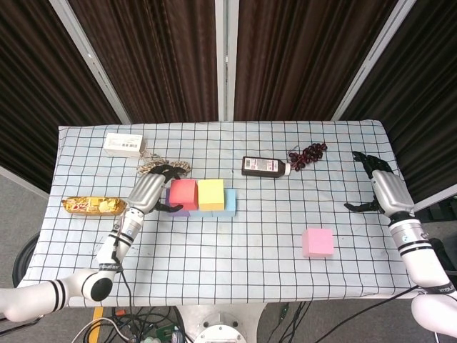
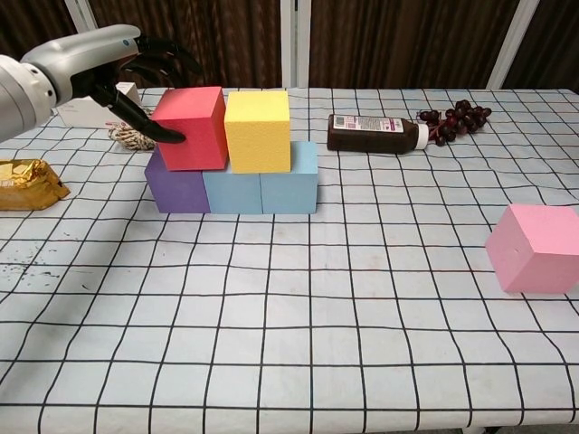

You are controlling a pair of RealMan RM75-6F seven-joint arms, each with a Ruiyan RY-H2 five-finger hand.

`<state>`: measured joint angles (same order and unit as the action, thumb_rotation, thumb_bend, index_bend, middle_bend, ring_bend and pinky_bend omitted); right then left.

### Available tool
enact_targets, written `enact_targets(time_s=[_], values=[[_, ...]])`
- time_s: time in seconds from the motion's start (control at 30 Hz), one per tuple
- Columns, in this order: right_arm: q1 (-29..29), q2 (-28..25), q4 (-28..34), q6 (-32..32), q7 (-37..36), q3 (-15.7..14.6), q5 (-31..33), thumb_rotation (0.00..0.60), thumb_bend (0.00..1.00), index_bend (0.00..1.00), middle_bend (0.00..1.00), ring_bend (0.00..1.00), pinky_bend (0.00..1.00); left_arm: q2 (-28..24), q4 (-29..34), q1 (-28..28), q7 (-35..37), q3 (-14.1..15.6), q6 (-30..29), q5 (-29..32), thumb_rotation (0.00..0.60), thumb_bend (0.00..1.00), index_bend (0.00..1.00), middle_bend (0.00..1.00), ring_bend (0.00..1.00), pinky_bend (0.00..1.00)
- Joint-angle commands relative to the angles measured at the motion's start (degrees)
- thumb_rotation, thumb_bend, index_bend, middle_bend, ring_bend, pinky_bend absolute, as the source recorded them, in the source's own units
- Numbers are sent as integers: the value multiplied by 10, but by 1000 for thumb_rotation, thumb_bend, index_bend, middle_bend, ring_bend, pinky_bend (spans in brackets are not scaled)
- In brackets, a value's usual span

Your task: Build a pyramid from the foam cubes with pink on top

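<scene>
A red cube (image 2: pixel 190 127) sits on the bottom row next to a yellow cube (image 2: pixel 258 131). That row is a purple cube (image 2: pixel 176 190) and two light blue cubes (image 2: pixel 289 185). My left hand (image 2: pixel 104 63) holds the red cube from its left side, thumb on the front face and fingers behind it; from above the left hand (image 1: pixel 150 191) wraps the red cube (image 1: pixel 183 193). The pink cube (image 1: pixel 318 242) lies alone at the front right, also seen as pink cube (image 2: pixel 534 249). My right hand (image 1: pixel 378 187) hovers at the right edge, fingers apart, holding nothing.
A dark bottle (image 2: pixel 375 133) lies behind the stack with a bunch of grapes (image 2: pixel 452 117) to its right. A coil of rope (image 2: pixel 131 137) and a white box (image 2: pixel 86 108) lie behind my left hand. A gold snack bag (image 2: pixel 27 181) rests at the left edge.
</scene>
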<state>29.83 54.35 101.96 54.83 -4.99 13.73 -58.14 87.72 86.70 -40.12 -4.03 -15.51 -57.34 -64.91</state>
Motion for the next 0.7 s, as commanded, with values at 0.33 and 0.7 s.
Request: enact_targets(time_s=[0.33,0.7], values=[[2,3,-3,-4,4,1,1,600,12,0,129,0,3,9,-9,-3,7,1,-4,3,600,162,232,508,186,183],[2,6,-8,-9,1,0,1,600,12,0,129,0,3,11,-10,-9,6,1,-2,4,600,162,233,509,188,183]])
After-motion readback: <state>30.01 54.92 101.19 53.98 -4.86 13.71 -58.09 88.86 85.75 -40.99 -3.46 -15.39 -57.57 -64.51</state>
